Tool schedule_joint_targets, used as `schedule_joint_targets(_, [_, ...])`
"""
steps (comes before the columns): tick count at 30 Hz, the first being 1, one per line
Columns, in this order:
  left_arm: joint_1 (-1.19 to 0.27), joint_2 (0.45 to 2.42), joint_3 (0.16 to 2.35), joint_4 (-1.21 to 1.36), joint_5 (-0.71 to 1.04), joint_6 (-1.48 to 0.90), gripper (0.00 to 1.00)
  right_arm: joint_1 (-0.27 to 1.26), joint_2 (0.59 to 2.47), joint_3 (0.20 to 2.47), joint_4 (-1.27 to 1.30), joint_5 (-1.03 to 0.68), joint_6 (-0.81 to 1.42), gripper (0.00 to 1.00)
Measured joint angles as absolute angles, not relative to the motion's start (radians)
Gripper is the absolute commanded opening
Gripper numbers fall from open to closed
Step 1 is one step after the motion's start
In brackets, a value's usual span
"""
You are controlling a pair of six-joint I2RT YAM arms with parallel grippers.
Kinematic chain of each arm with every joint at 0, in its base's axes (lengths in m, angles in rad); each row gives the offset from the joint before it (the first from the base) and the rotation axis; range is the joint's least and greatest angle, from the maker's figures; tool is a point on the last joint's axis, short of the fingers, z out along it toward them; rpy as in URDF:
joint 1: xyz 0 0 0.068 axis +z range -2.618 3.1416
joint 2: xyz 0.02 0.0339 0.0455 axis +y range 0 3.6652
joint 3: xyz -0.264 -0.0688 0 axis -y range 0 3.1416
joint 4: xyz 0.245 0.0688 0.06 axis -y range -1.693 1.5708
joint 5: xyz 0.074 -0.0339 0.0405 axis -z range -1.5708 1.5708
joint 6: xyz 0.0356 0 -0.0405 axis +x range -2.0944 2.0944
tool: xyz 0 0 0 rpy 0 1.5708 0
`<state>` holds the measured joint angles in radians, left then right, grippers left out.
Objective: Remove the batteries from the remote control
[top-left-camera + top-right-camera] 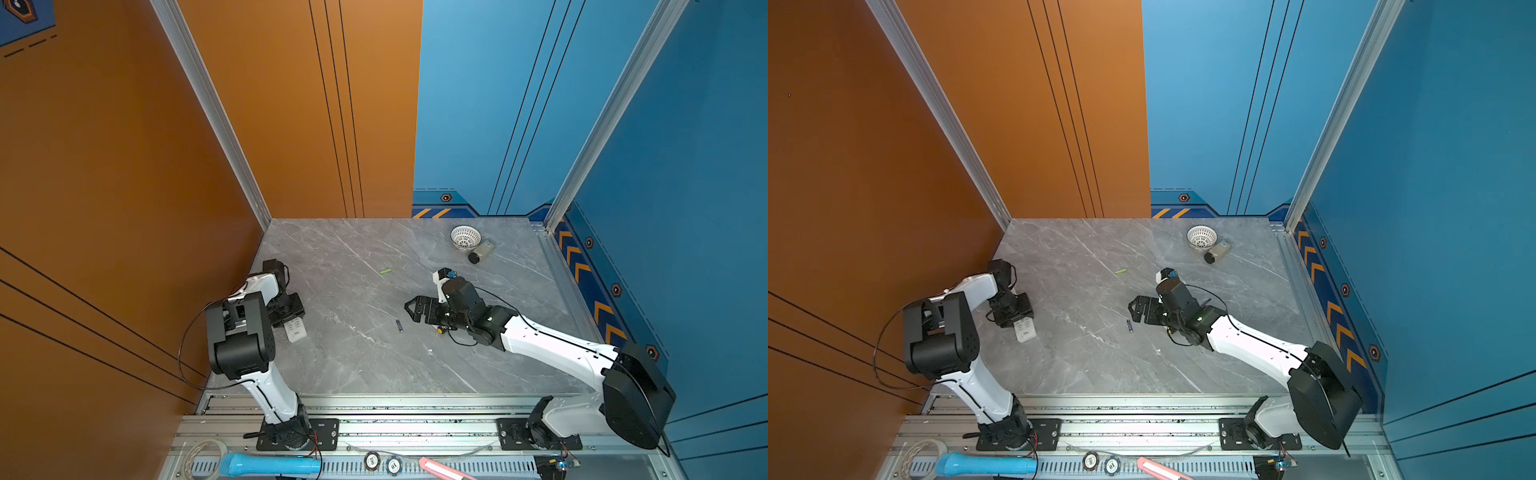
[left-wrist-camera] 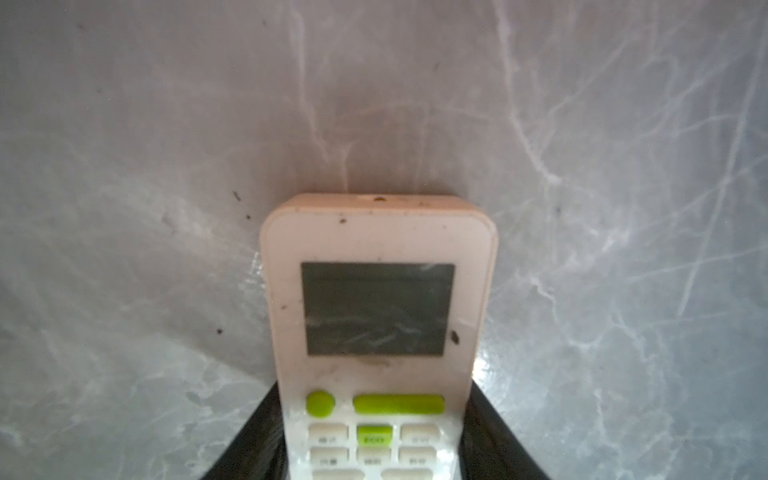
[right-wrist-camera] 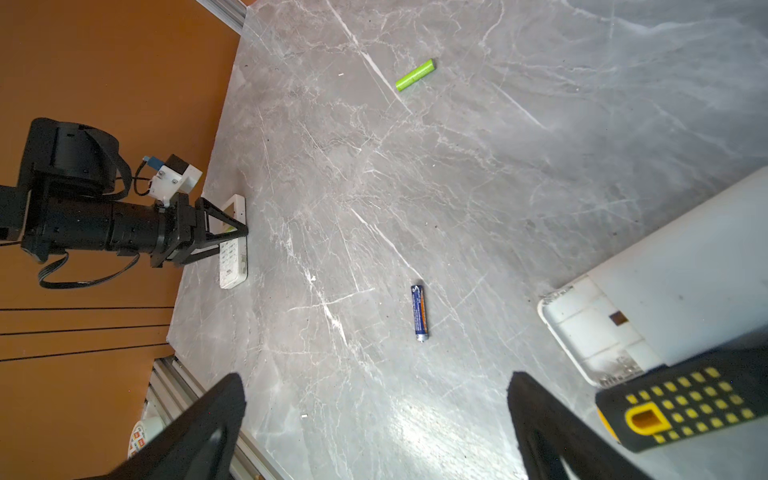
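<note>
Glossy grey marble-look tabletop point(image 3: 415, 187), scuffed white plastic remote point(image 2: 374, 241), matt black plastic fingers point(image 3: 199, 428)

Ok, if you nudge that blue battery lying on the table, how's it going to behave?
The blue battery is a smooth cylinder lying on its side, so a sideways nudge would probably roll it. The table looks glossy, so it may also skid. It looks stiff and small, so a pinch across its body should hold, though it could slip.
</note>
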<state>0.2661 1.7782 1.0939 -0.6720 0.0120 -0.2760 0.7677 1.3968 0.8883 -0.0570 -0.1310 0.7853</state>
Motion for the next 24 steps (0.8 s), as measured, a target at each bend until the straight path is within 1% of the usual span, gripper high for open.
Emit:
schedule_joint_targets(2, [0.265, 1.757, 1.073, -0.654, 0.046, -0.286, 0.39, 0.768, 1.403, 0.894, -0.036, -0.144, 0.785, 1.00])
schedule_joint_targets(5, [0.226, 1.704, 1.043, -0.641, 0.167, -0.336, 0.38, 0.768, 1.417, 0.894, 0.026, -0.188, 0.786, 1.00])
schedule_joint_targets(11, [0.059, 1.517, 1.011, -0.523, 0.414, -0.553, 0.36, 0.806, 1.504, 0.892, 0.236, -0.291, 0.787, 1.00])
schedule_joint_targets(14, [-0.029, 1.483, 1.016, -0.438, 0.495, -0.668, 0.35, 0.834, 1.577, 0.905, 0.302, -0.318, 0.787, 0.96])
schedule_joint_targets(18, [-0.118, 1.484, 1.016, -0.365, 0.560, -0.790, 0.33, 0.843, 1.659, 0.937, 0.353, -0.322, 0.786, 0.94])
schedule_joint_targets(20, [-0.146, 1.483, 1.016, -0.343, 0.578, -0.834, 0.37, 0.841, 1.689, 0.963, 0.358, -0.324, 0.785, 0.90])
schedule_joint_targets(22, [-0.163, 1.481, 1.015, -0.325, 0.590, -0.874, 0.36, 0.838, 1.720, 1.002, 0.356, -0.331, 0.779, 0.88])
schedule_joint_targets(24, [-0.175, 1.477, 1.013, -0.300, 0.598, -0.910, 0.35, 0.833, 1.747, 1.035, 0.361, -0.337, 0.776, 0.83])
